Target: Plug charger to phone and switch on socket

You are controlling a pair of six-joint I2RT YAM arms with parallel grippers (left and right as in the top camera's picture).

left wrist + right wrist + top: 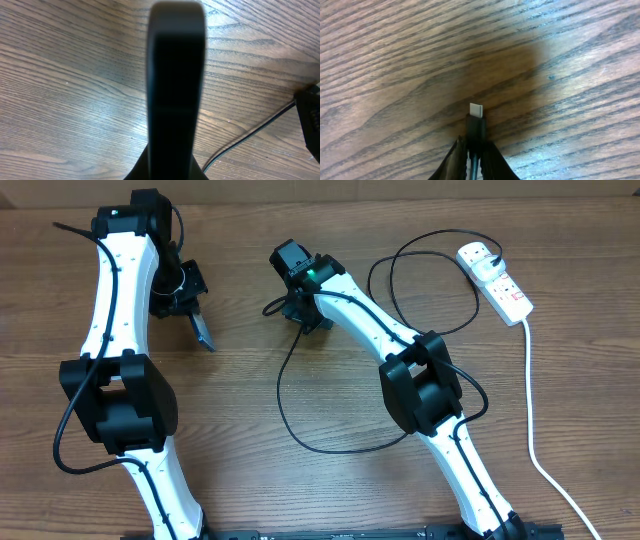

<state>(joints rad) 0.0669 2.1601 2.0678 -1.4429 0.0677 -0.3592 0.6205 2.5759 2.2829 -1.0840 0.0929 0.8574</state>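
Note:
My left gripper is shut on the phone, a slim dark slab seen edge-on and held tilted above the table. In the left wrist view the phone fills the middle as a dark upright bar; its screen does not show. My right gripper is shut on the charger's small plug tip, whose silver end points away from the fingers. The charger's thin black cable loops across the table to a black plug in the white socket at the far right.
The socket's thick white cord runs down the right side toward the front edge. Cable loops lie between the right arm and the socket. The charger cable also shows at the lower right of the left wrist view.

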